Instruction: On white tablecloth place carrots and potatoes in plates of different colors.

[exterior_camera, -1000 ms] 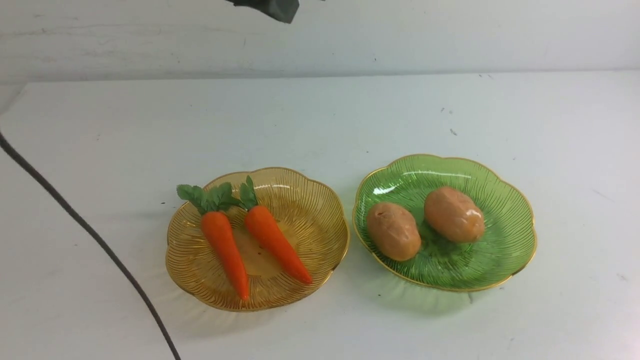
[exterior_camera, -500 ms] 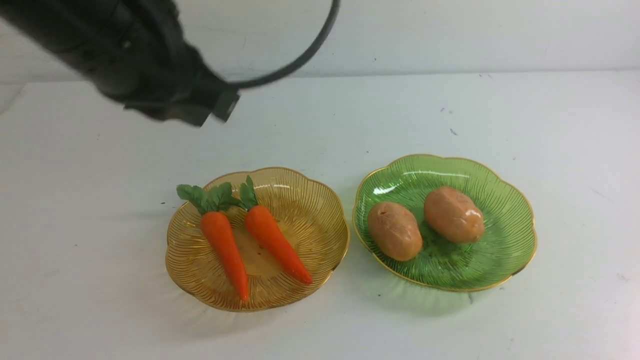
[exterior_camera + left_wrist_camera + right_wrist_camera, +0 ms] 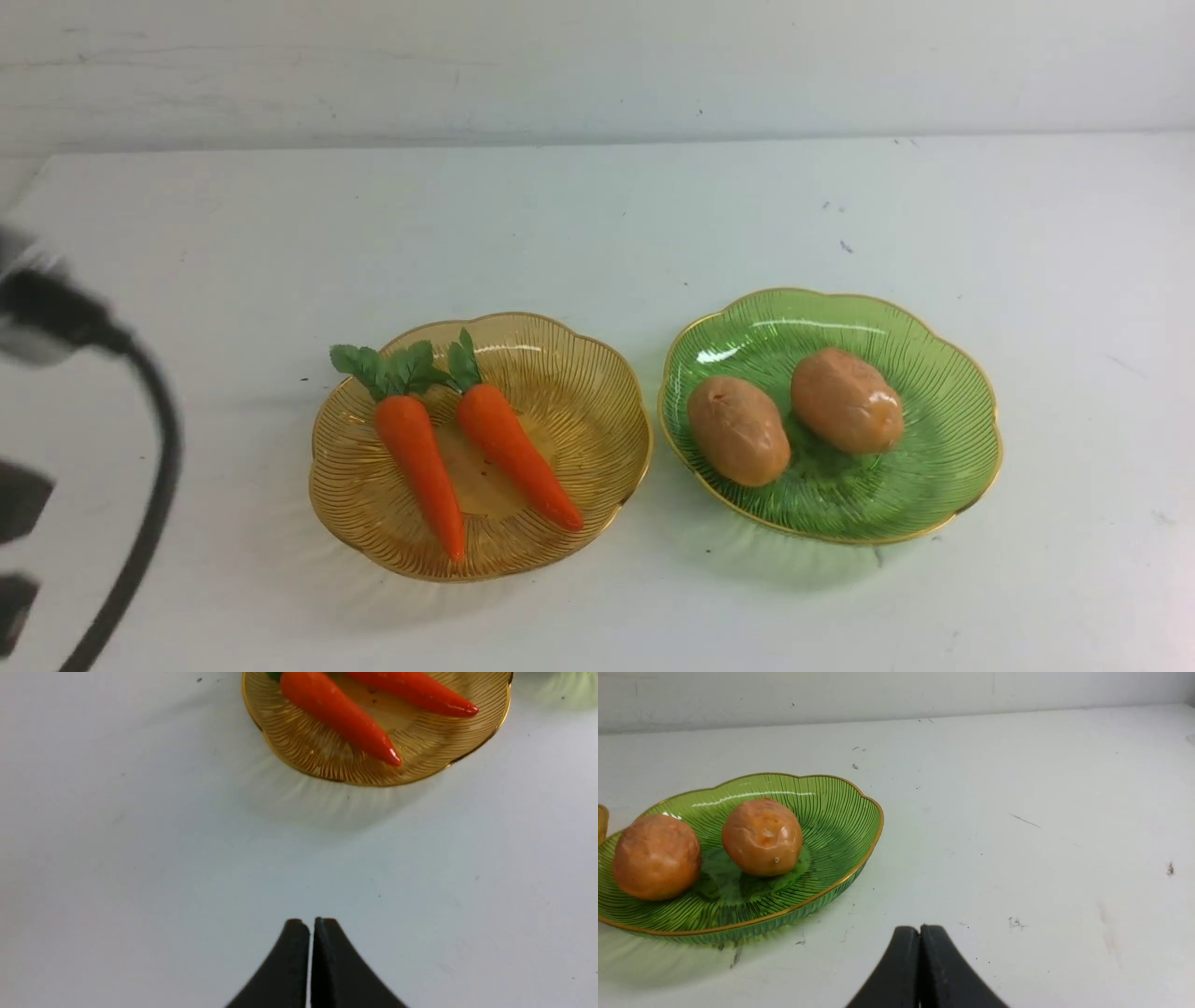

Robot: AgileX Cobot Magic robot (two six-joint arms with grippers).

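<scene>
We log both carrots in amber plate, left; both potatoes in green plate, right: sorted by kind. Left fingers & right fingers clenched, empty, w/ nothing left to grasp.

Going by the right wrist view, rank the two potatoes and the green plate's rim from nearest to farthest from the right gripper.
From the right gripper:
1. Green plate, its near rim, closest.
2. Potato on the gripper's side of the plate.
3. Potato toward the amber plate, farthest.

Carrots left, potatoes right, plated.
</scene>
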